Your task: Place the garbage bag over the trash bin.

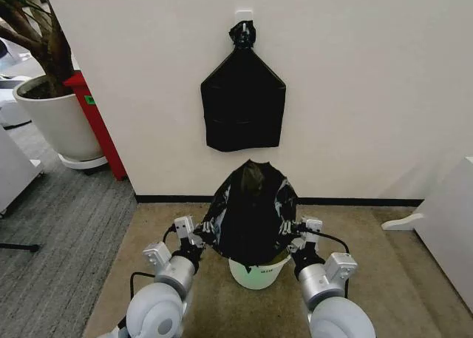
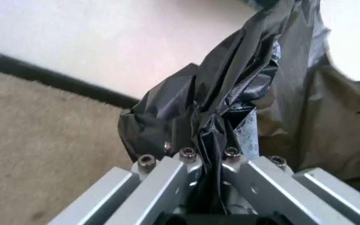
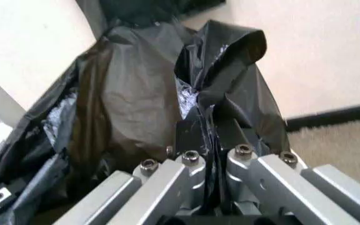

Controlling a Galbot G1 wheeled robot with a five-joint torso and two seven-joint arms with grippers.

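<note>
Grippers are holding a crinkled black garbage bag stretched between them, just above a small white trash bin sitting on the tan carpet. The left gripper is pinching the bag's edge on one side, and its wrist view is showing plastic bunched tightly between the closed jaws. The right gripper is pinching the opposite edge the same way, with folds of film clamped between its fingers. The bag is standing up like a tent between the two grippers, its peak rising above them and its open mouth facing down toward the bin, whose rim is peeking out just below and between them. A flat black bag bundle is hanging on the wall beyond. To do this step well, both grippers should probably be lowering evenly, keeping the mouth spread wider than the rim and centred over it, so the film is not snagging or tipping the light bin.
</note>
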